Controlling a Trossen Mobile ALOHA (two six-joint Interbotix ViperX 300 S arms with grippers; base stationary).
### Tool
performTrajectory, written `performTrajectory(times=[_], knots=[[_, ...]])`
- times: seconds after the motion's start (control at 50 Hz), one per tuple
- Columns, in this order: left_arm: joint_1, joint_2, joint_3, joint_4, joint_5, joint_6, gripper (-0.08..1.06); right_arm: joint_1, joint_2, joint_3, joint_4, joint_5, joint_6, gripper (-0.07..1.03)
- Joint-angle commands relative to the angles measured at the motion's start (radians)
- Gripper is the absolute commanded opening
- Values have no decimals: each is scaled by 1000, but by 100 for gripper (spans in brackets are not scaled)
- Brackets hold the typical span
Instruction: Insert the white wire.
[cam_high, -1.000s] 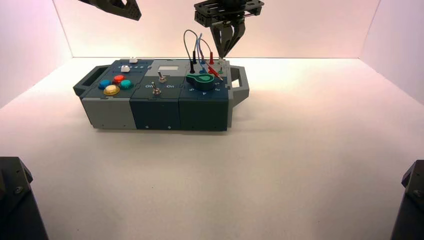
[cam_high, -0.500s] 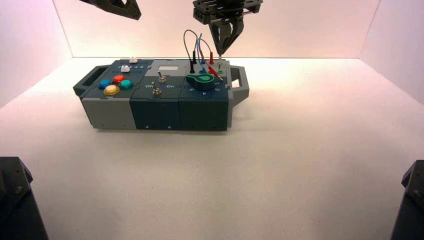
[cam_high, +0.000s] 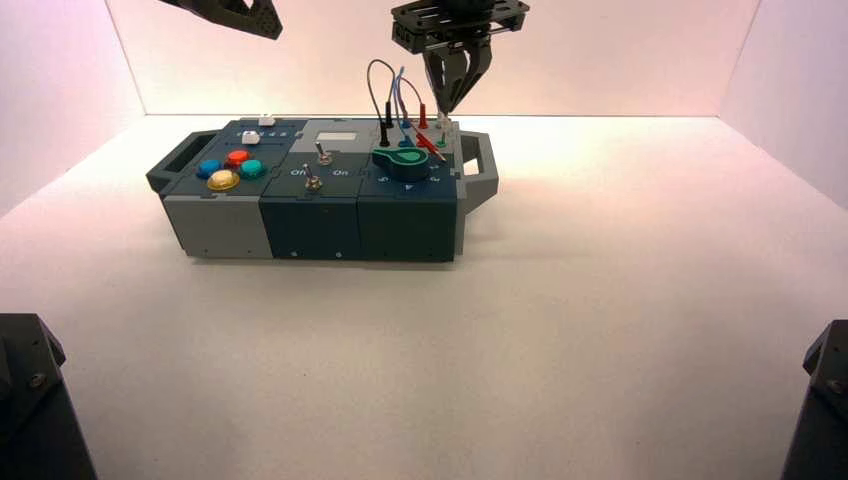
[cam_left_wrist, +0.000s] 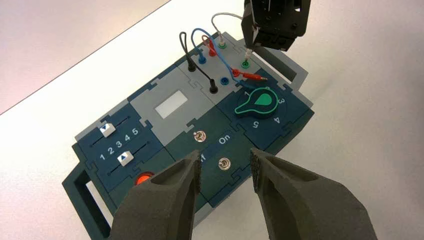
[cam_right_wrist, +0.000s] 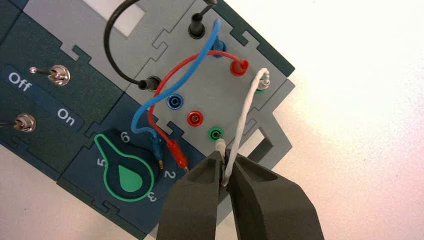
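Looping white wire (cam_right_wrist: 243, 117) | thin, pale-plugged, one end seated | right pincer (cam_right_wrist: 226, 159) clamped on wire's other end

With twelve o'clock at the box's far edge, domed push-buttons cluster near nine: red (cam_high: 238, 158) at their one, green (cam_high: 252, 170) at three, yellow (cam_high: 223, 180) at seven, blue (cam_high: 209, 168) at nine. Two white slider caps (cam_high: 250, 138) sit toward ten, two metal toggle switches (cam_high: 324, 155) mid-box, a green-and-black rotary knob (cam_high: 403, 164) at three, a looped black jumper wire (cam_high: 370, 80) toward one.
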Motion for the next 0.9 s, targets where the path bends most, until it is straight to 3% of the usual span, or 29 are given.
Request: performTrajectory(times=[0.02,0.9], knots=[[3,-6,-12,2,-6,5,53,-6,-15,-26,0,-5,-2,-2],[3,-5,-8,2,-6,5,53,0,-9,-51,25,18,0,-2]])
